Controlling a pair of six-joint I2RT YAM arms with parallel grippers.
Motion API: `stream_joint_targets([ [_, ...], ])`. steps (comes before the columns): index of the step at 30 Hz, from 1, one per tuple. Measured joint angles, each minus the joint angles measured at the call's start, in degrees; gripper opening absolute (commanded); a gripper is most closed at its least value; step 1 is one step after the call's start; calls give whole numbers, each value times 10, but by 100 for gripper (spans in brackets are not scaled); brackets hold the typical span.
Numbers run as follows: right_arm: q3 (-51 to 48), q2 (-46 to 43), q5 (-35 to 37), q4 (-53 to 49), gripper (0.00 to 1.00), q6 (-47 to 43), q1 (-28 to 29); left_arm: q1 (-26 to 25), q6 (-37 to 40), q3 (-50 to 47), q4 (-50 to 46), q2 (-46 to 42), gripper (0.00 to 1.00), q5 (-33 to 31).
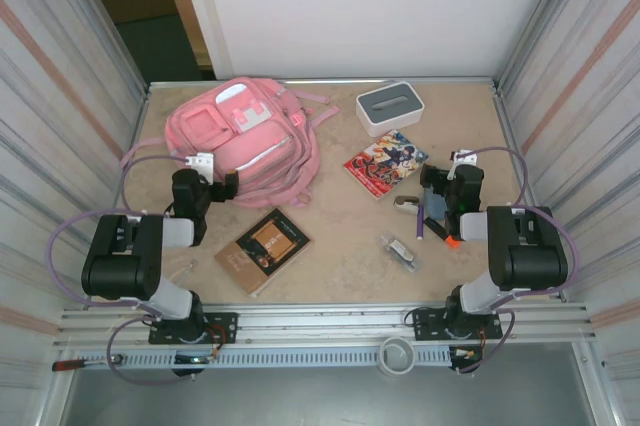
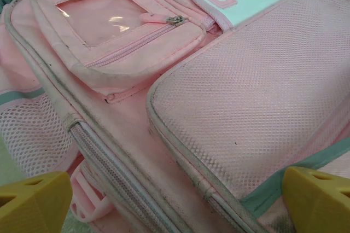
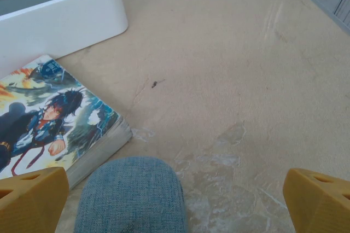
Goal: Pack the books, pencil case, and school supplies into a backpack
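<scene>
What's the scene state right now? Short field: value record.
backpack: back left of table, lying front up
left gripper: open, empty, at backpack's front pockets
right gripper: open, empty, beside cartoon book
brown book: on table, outside backpack
white box: behind cartoon book
loose supplies: marker, purple pen, beige piece, clear packet, near right arm
blue-grey fabric item: under right gripper, identity unclear

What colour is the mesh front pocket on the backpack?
The mesh pocket is pink, edged with a teal strip below; clearest from the left wrist view.
</scene>
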Motion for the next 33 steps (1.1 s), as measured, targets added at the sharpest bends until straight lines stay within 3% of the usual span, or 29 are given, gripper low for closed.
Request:
stream_joint_targets([
  [26,0,0,0,0,98,0,0,1,-2,1,-4,0,99,1],
  [30,0,-23,29,-33,99,1,9,1,-35,15,-102,-69,99,-61],
  [33,3,-116,77,-115,99,25,17,19,-120,56,-217,-172,99,-111],
])
